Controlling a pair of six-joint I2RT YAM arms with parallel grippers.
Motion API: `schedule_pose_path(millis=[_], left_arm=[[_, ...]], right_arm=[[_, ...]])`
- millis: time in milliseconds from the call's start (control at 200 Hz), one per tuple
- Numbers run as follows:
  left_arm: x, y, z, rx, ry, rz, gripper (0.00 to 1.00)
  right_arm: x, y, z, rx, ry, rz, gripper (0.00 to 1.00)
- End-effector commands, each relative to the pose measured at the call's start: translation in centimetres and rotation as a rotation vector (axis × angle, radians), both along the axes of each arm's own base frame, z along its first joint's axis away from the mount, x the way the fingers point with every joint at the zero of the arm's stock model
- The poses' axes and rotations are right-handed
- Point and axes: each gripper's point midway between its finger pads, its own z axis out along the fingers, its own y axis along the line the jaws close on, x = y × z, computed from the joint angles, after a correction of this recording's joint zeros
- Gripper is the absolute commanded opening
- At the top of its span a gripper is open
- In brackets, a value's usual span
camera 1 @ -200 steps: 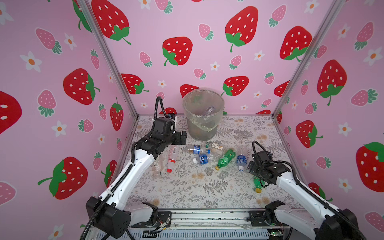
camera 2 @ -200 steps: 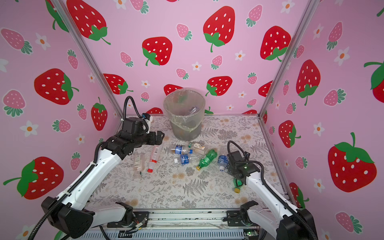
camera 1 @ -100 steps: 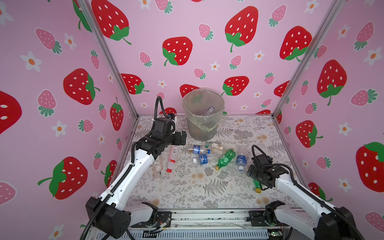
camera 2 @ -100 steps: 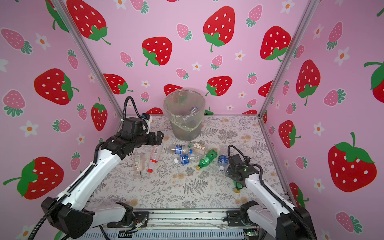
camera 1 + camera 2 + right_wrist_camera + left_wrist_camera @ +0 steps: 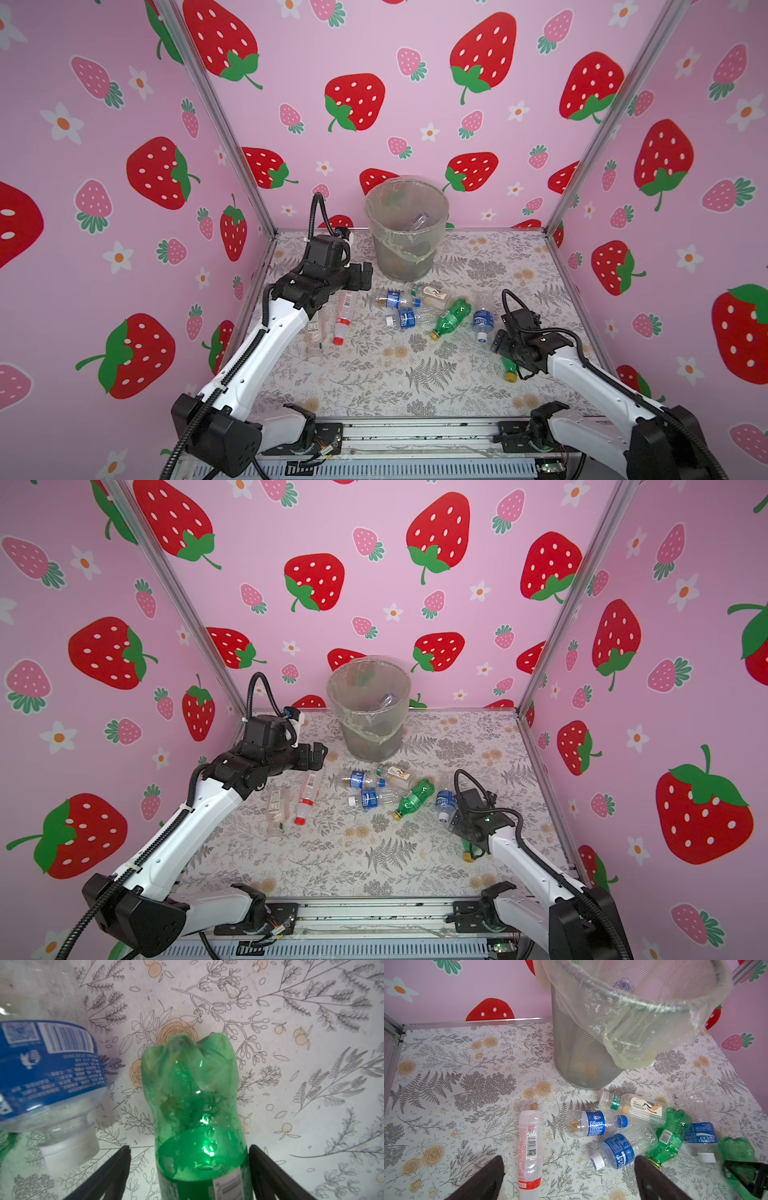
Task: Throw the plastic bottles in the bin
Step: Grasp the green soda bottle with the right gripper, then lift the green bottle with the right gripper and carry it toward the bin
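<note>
Straddles the green translucent plastic bottle [image 5: 195, 1105] on the floral desk [image 5: 311, 1064] with the right gripper [image 5: 188, 1159], jaws parted, unclamped; long axis along the jaws, base pointing away. Left gripper [image 5: 569, 1159] gaping, empty, near round grey bag-lined bin [image 5: 571, 1053].

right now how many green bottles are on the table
2 green bottles. One lies in the middle cluster; the other lies between the open jaws of the right gripper. More may be hidden in the bin.

I see a surface [image 5: 374, 374] printed with grey ferns and tan flowers. Pink strawberry-print walls [image 5: 395, 50] stand on three sides, with aluminium corner posts [image 5: 222, 124] and a metal rail [image 5: 415, 432] in front.
</note>
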Motion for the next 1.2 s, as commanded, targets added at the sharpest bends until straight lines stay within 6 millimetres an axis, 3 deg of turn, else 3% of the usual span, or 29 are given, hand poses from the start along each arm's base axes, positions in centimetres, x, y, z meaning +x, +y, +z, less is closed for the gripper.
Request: schedule_pose_path(millis=[0,260,510,1030,1191], left_arm=[[0.2,0.4,1.0,0.014,-0.023,0.009,0.99],[0.2,0.4,1.2,0.010,-0.026,0.008,0.99],[0.1,0.2,1.2,0.004,-0.026,0.002,0.99],[0.1,0.2,1.0,0.013,-0.019,0.004,0.99],[0.1,0.2,1.0,0.023,-0.020,0.003,0.99]], right_arm=[[0.0,-0.1,-0.1,0.004,-0.006,-0.008,0.85],[-0.1,0.2,-0.7,0.013,0.009,0.012,0.69],[0.2,0.4,-0.1,0.023,-0.007,0.023,0.62],[2.2,0.9,4.6,0.011,-0.157,0.111,0.59],[2.6,0.7,6.9,-0.001,-0.223,0.131,0.59]])
